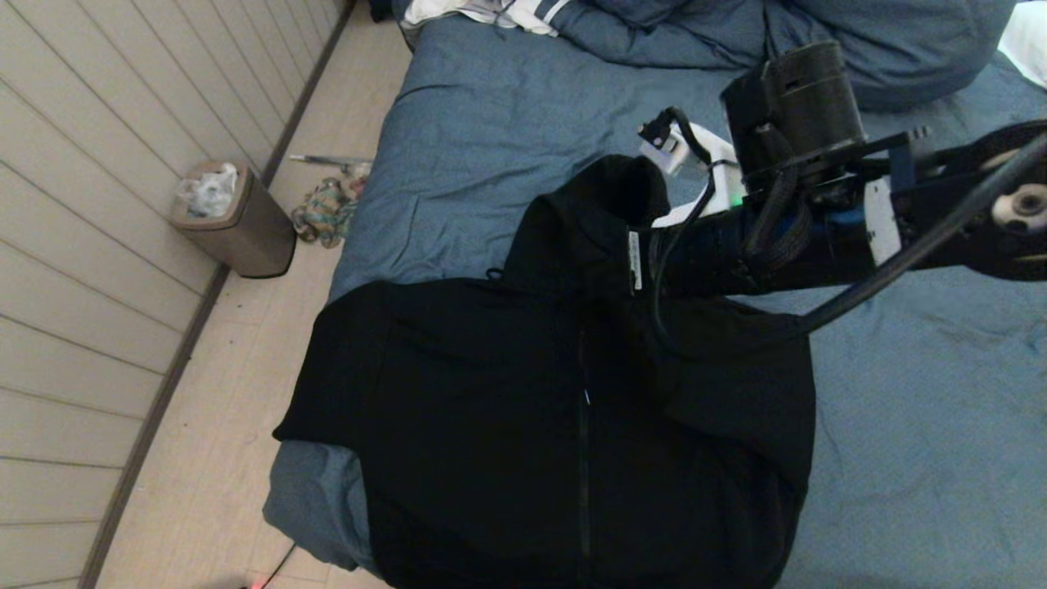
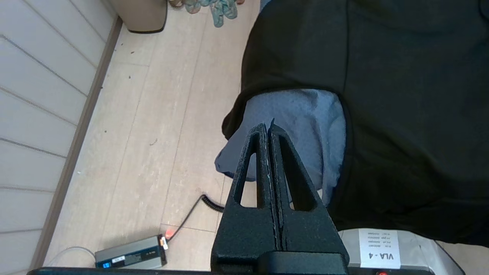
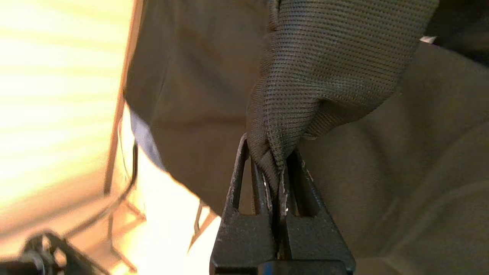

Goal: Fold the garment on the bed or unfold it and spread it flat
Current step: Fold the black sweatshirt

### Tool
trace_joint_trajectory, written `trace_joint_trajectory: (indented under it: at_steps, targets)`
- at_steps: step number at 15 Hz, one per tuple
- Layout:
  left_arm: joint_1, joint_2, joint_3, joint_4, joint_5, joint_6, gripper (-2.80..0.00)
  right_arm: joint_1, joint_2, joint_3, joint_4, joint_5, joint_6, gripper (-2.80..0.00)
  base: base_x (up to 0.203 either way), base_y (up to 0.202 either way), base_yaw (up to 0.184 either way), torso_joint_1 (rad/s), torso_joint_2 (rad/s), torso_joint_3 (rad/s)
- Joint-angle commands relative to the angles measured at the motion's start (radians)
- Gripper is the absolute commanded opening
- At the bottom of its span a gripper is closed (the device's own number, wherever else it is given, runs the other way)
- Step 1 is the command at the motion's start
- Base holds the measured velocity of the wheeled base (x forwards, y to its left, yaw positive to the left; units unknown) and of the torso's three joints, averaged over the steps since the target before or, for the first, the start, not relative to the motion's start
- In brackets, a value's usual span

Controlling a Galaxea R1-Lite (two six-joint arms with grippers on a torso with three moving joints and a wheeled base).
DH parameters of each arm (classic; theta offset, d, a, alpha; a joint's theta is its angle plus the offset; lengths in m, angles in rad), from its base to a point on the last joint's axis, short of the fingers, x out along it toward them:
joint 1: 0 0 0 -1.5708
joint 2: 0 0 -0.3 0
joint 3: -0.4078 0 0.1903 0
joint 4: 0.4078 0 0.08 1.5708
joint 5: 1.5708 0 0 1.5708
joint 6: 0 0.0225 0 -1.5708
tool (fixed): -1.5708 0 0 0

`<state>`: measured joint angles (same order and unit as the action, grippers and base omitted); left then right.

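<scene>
At the far left of the head view runs a wall (image 1: 74, 270) of pale horizontal boards, with light plank floor (image 1: 204, 458) beside it. A small rounded metal bin (image 1: 241, 225) stands against the wall at the left, with crumpled pale plastic (image 1: 208, 192) in its open top. Just right of it a multicoloured rag (image 1: 323, 213) lies bunched on the floor.

The bed (image 1: 491, 139) fills the middle and right of the frame, its slate-blue cover wrinkled and matte. The garment (image 1: 491, 393) lies across the lower centre: thick, soft, black, zip running straight down the front, hood toward the upper centre (its left edge hangs past the bed's side). At the top edge sits a white striped cloth (image 1: 523, 12) beside blue pillows (image 1: 818, 41).

The right arm (image 1: 818, 221) reaches in from the right edge over the hood.

In the left wrist view the left gripper (image 2: 269, 131) hangs near the bed's lower corner, its black triangular fingers (image 2: 252, 160) pressed together on nothing. A grey box (image 2: 130, 256) with a coiled cable lies on the floor at lower left.

In the right wrist view the right gripper (image 3: 273, 172) pinches a bunched fold of the garment's ribbed knit between its fingers (image 3: 237, 179).
</scene>
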<state>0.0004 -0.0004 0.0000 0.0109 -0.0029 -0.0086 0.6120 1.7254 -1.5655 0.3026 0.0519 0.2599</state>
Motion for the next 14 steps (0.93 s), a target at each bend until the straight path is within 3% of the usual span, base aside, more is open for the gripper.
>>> trace_joint_trajectory:
  at_steps: [1,2,6,11,12,14]
  targets:
    - [0.001,0.0,0.0,0.0,0.0,-0.001,-2.8,0.027,0.026,0.009,0.001,-0.003,-0.004,-2.8,0.0,0.0,0.0,0.0,0.0,0.0]
    - [0.001,0.0,0.0,0.0,0.0,-0.001,-2.8,0.041,0.039,0.005,0.001,-0.028,-0.011,0.0,0.0,0.0,0.0,0.0,0.0,0.0]
    - [0.001,0.0,0.0,0.0,0.0,-0.001,-2.8,0.084,0.063,-0.007,-0.029,-0.067,-0.033,0.0,0.0,0.0,0.0,0.0,0.0,0.0]
    - [0.001,0.0,0.0,0.0,0.0,-0.001,-2.8,0.06,0.064,0.006,-0.051,-0.067,-0.028,0.0,0.0,0.0,0.0,0.0,0.0,0.0]
    - [0.001,0.0,0.0,0.0,0.0,-0.001,-2.8,0.039,0.046,0.012,-0.058,-0.067,-0.026,-2.8,0.0,0.0,0.0,0.0,0.0,0.0]
    - [0.001,0.0,0.0,0.0,0.0,-0.001,-2.8,-0.037,-0.029,0.028,-0.062,-0.056,-0.01,-2.8,0.0,0.0,0.0,0.0,0.0,0.0]
